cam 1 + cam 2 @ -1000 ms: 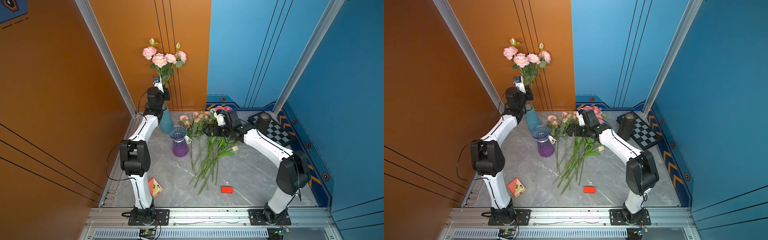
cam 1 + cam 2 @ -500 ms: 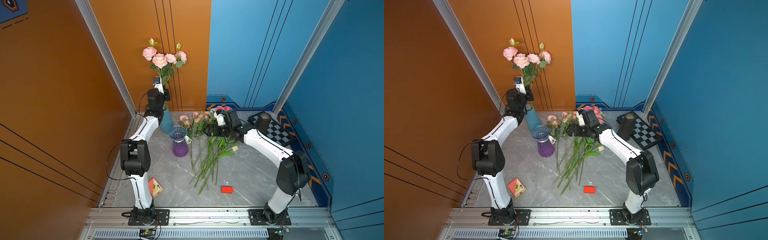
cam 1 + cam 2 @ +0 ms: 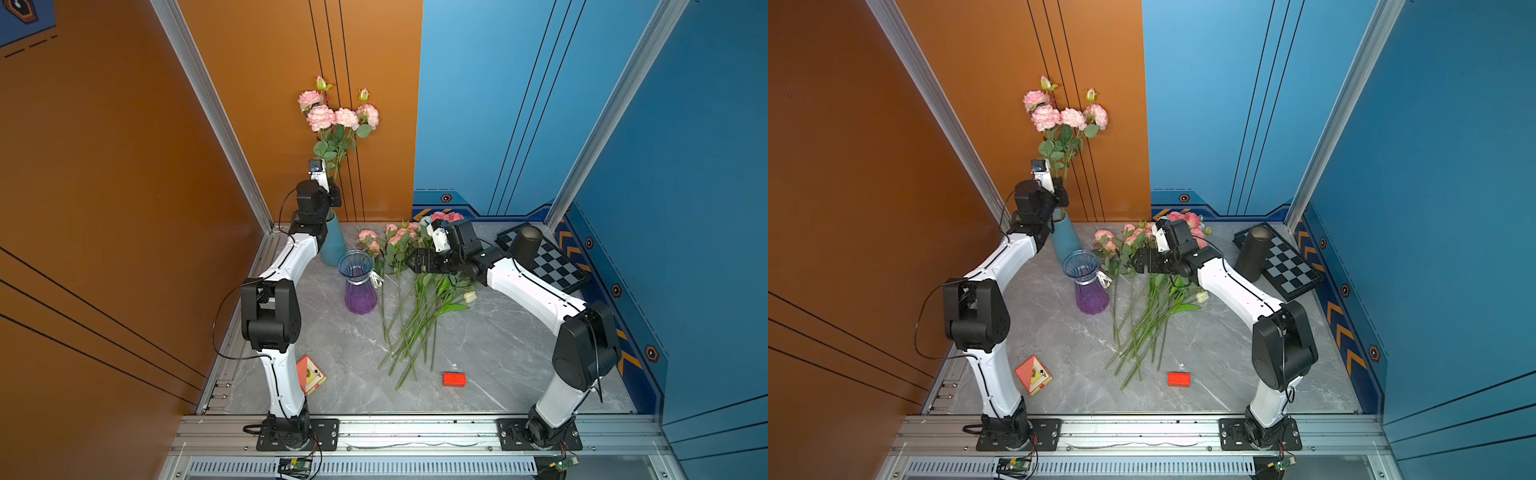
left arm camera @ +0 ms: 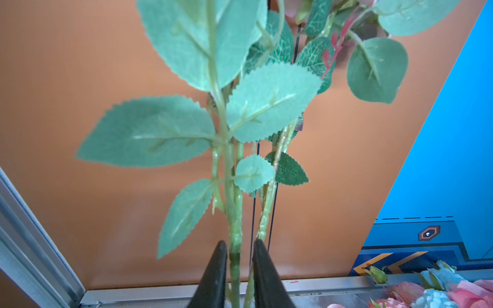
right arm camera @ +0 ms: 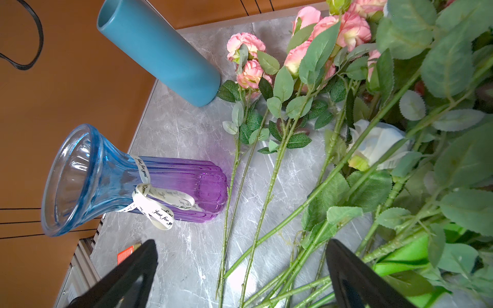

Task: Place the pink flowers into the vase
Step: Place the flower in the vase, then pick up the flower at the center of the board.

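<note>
The left gripper (image 4: 237,262) is being held high at the far left corner, just above the mouth of the blue vase (image 3: 332,243). Its fingers (image 4: 216,269) are seen flanking a green stem with a narrow gap on each side; whether the stem is being pinched cannot be told. Pink flowers (image 3: 338,116) are standing upright in that vase, with heads well above the gripper.

The right gripper (image 5: 240,272) is being held low over the table (image 3: 498,353) with its jaws spread wide and nothing between them, above the stems of loose pink flowers (image 5: 250,66) lying there. A white flower (image 5: 378,144) is lying among those stems. A purple glass vase (image 3: 1088,282) is standing left of the loose stems and near the blue vase. Nearer the front, a red block (image 3: 454,379) and a card box (image 3: 311,374) are lying apart.
</note>
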Motion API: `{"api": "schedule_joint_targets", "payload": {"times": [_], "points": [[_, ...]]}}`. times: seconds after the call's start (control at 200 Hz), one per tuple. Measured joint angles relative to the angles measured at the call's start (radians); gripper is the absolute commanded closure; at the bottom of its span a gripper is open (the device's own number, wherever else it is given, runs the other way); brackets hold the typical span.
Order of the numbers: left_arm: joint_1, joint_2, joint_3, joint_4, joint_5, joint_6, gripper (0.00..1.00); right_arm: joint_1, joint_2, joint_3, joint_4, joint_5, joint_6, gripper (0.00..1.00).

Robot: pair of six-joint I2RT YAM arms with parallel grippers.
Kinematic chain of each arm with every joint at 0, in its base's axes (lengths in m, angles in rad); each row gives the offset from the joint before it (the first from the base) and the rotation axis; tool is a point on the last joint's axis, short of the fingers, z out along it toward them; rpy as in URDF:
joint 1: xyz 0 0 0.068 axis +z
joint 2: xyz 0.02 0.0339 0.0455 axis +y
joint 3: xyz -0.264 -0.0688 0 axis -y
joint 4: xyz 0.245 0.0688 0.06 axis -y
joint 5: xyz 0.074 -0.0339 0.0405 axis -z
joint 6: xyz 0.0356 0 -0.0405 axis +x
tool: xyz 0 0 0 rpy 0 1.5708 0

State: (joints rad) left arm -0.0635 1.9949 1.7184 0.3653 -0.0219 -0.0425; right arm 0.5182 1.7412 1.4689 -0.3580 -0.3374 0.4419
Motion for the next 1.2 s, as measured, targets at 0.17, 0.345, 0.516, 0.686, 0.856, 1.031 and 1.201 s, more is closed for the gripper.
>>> {"api": "schedule_joint_targets", "payload": {"times": [0.17,0.345,0.516,0.686,0.856,1.031,1.201], "points": [[0.000,0.000,-0.010,0.000,0.000,0.000,0.72,0.000,0.000,0.000,0.000,0.000,0.000,0.00],[0.000,-0.001,-0.039,-0.002,0.001,0.003,0.64,0.000,-0.002,-0.008,0.000,0.000,0.000,0.00],[0.000,-0.021,-0.072,-0.012,0.003,0.016,0.49,0.000,-0.004,-0.016,-0.001,0.005,0.000,0.00],[0.000,-0.098,-0.131,-0.019,0.011,0.025,0.27,-0.001,-0.006,-0.017,-0.013,0.029,0.003,0.00],[0.000,-0.198,-0.196,-0.017,0.024,0.028,0.01,-0.013,-0.006,-0.017,-0.052,0.061,0.008,0.00],[-0.003,-0.278,-0.278,-0.015,0.032,0.019,0.01,-0.042,-0.006,-0.019,-0.104,0.100,0.027,0.00],[-0.034,-0.359,-0.367,-0.021,0.039,0.015,0.01,-0.059,-0.004,-0.050,-0.125,0.109,0.055,0.00]]}}
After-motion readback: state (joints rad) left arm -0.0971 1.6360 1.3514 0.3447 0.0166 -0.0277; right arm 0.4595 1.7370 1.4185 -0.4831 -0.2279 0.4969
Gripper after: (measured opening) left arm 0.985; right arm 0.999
